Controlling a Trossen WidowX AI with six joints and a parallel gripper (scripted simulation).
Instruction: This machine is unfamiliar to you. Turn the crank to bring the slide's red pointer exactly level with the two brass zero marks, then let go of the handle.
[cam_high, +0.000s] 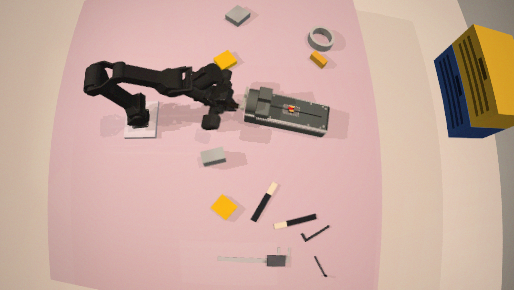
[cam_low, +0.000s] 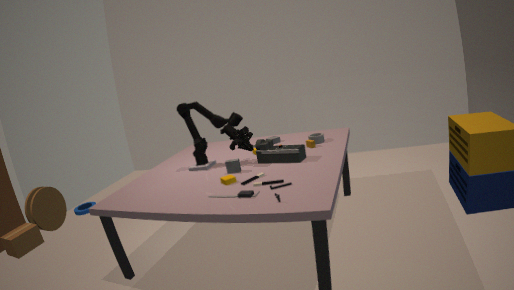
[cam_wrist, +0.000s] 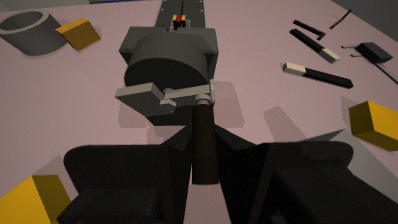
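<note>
The machine (cam_high: 310, 124) (cam_low: 281, 154) (cam_wrist: 168, 52) is a long dark grey box with a round housing at its near end. Its crank arm (cam_wrist: 187, 93) is light grey and its handle (cam_wrist: 205, 167) is dark brown, pointing back towards the wrist camera. My gripper (cam_high: 238, 105) (cam_low: 254, 149) (cam_wrist: 201, 127) is shut on the handle, one finger on each side. The slide's red pointer (cam_high: 291, 108) (cam_wrist: 178, 20) shows on top of the box, with small orange-yellow parts beside it. Those are too small to tell whether pointer and brass marks are level.
A yellow block (cam_high: 225, 60) (cam_wrist: 30, 202) and a grey block (cam_high: 213, 157) (cam_low: 233, 166) lie on either side of the arm. A grey ring (cam_high: 321, 48) and an orange block (cam_high: 318, 59) (cam_wrist: 78, 34) lie beyond the machine. Pens and a caliper (cam_high: 276, 260) lie off to one side.
</note>
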